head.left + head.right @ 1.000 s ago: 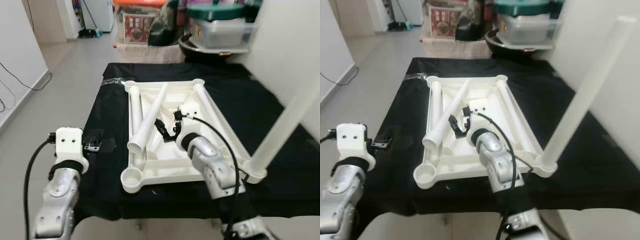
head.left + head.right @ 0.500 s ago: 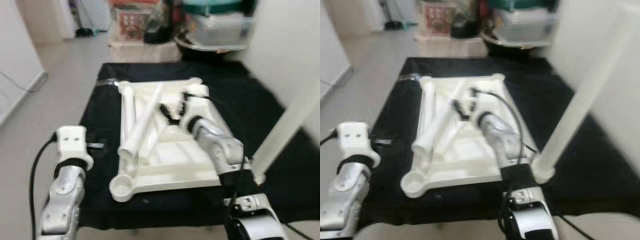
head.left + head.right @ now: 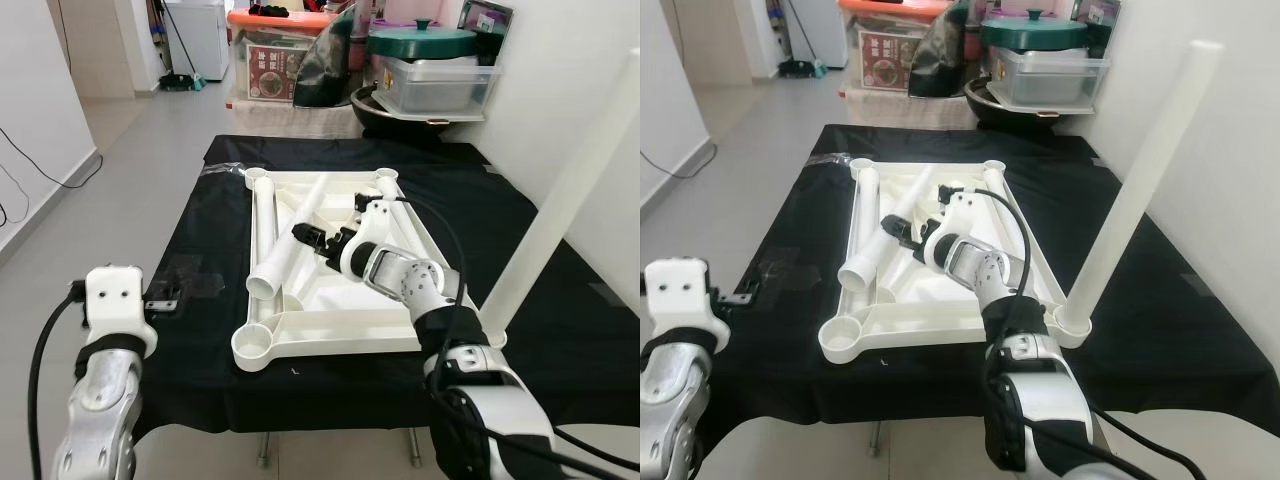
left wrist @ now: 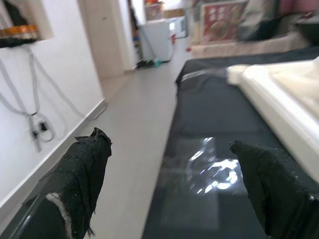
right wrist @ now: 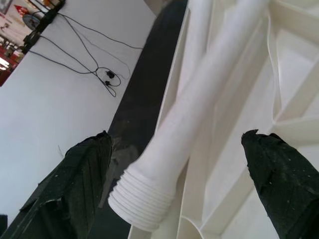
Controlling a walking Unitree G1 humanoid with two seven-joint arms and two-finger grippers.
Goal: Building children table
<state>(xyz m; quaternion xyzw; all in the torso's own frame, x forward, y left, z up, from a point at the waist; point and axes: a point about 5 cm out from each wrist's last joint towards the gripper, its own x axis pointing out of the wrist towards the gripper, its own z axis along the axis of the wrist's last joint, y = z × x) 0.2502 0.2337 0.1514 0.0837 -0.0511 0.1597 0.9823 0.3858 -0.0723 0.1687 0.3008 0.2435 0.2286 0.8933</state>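
Black-draped table (image 3: 200,240) holds the upturned white tabletop (image 3: 330,320). Your right gripper (image 3: 318,238) is spread wide by the loose leg tube (image 3: 290,245) — center it, then close near the threaded end. Left gripper (image 4: 174,194) idle, fingers apart.

A room in a lived-in home, used partly for storage. Household goods are stacked along the far wall: a clear plastic storage bin (image 3: 437,84) with a green lid (image 3: 420,42), a printed cardboard box (image 3: 270,73) and a white appliance (image 3: 201,32) near a doorway. Loose cables (image 3: 40,168) trail down a white wall onto the pale tiled floor (image 3: 150,170). A low table draped in black cloth (image 3: 210,250) stands mid-room.
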